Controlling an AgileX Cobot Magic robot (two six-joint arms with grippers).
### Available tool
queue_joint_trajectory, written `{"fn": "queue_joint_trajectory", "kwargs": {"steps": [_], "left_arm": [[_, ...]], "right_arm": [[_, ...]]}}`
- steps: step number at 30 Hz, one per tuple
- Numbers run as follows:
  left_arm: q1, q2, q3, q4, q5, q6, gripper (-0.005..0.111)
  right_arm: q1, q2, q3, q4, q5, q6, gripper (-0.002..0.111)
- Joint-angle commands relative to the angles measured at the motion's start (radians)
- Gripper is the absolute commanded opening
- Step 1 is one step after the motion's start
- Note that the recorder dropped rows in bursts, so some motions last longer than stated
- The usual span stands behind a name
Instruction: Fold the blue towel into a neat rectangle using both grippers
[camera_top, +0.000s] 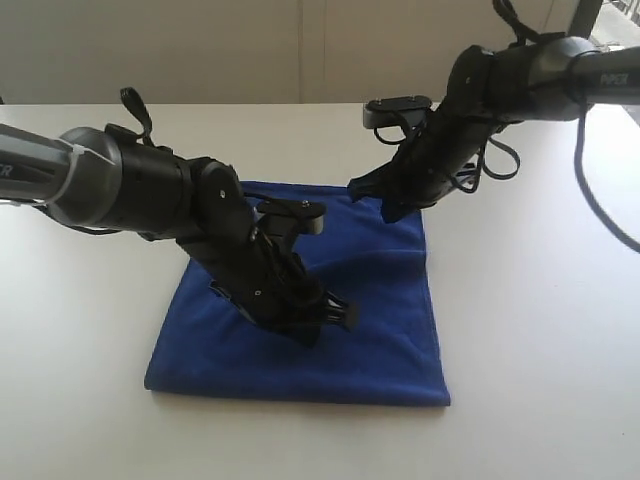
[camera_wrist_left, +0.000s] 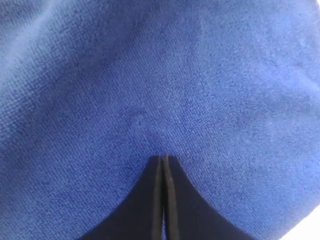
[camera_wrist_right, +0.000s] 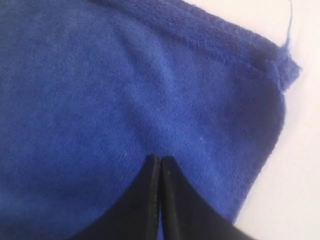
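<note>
Under the left gripper (camera_wrist_left: 163, 158) and right gripper (camera_wrist_right: 161, 159), the left most likely clenched on cloth, the right on nothing, the blue towel (camera_top: 385, 350) is judged soft, light and limp; the hemmed corner (camera_wrist_right: 281, 70) beside the right gripper is best pinched.

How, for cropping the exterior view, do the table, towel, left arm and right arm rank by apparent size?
1. Table: fills most of the frame.
2. Towel.
3. Left arm and right arm: about alike. The left looks bulkier, but it may only be nearer the camera, so I leave them unranked.
</note>
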Motion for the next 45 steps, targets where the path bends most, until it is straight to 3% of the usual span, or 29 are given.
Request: {"fn": "queue_joint_trajectory", "kwargs": {"steps": [1, 16, 33, 38, 45], "left_arm": [[-0.006, 0.013, -0.003, -0.015, 0.034, 0.007, 0.0], [-0.006, 0.013, -0.003, -0.016, 0.078, 0.022, 0.0], [-0.006, 0.013, -0.003, -0.019, 0.074, 0.022, 0.0], [-0.006, -0.013, -0.019, -0.047, 0.078, 0.026, 0.0], [-0.006, -0.006, -0.025, -0.048, 0.096, 0.034, 0.0]], "right_arm": [[-0.016, 0.054, -0.025, -0.003, -0.069, -0.009, 0.0], [-0.036, 0.153, -0.035, -0.007, -0.253, 0.009, 0.0], [-0.042, 0.015, -0.035, 0.005, -0.175, 0.015, 0.0], [-0.028, 0.038, -0.035, 0.415, -0.086, -0.393, 0.0], [0.007, 0.146, -0.05, 0.474, -0.1, -0.462, 0.0]]}}
